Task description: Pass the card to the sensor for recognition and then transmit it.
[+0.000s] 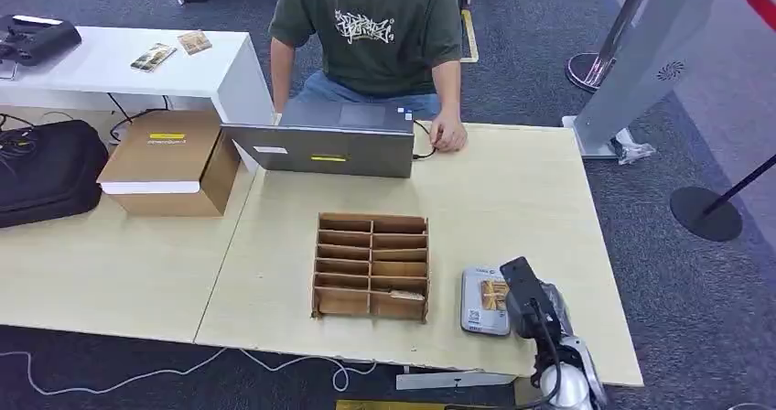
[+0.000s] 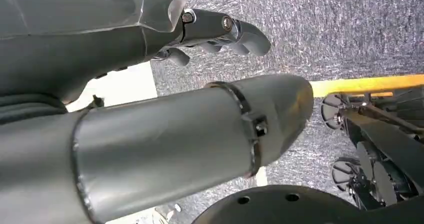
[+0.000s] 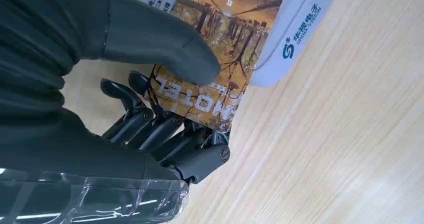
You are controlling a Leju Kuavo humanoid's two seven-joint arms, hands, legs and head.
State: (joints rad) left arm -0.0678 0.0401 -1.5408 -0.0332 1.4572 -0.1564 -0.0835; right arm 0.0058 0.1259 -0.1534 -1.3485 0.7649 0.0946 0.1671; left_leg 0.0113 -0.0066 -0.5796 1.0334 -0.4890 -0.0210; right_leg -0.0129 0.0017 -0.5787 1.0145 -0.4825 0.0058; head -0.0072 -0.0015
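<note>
Right wrist view: card (image 3: pixel 220 49) over the white sensor (image 3: pixel 300 19), partly hidden by the thumb.
Right hand (image 3: pixel 165 109) pinches the card between thumb and fingers.

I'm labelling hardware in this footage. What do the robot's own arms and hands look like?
The right hand has a thick grey thumb, darker jointed fingers and a clear glossy wrap at the wrist. A black cable runs along the silver right arm. The left hand is grey, with visible screws.
</note>
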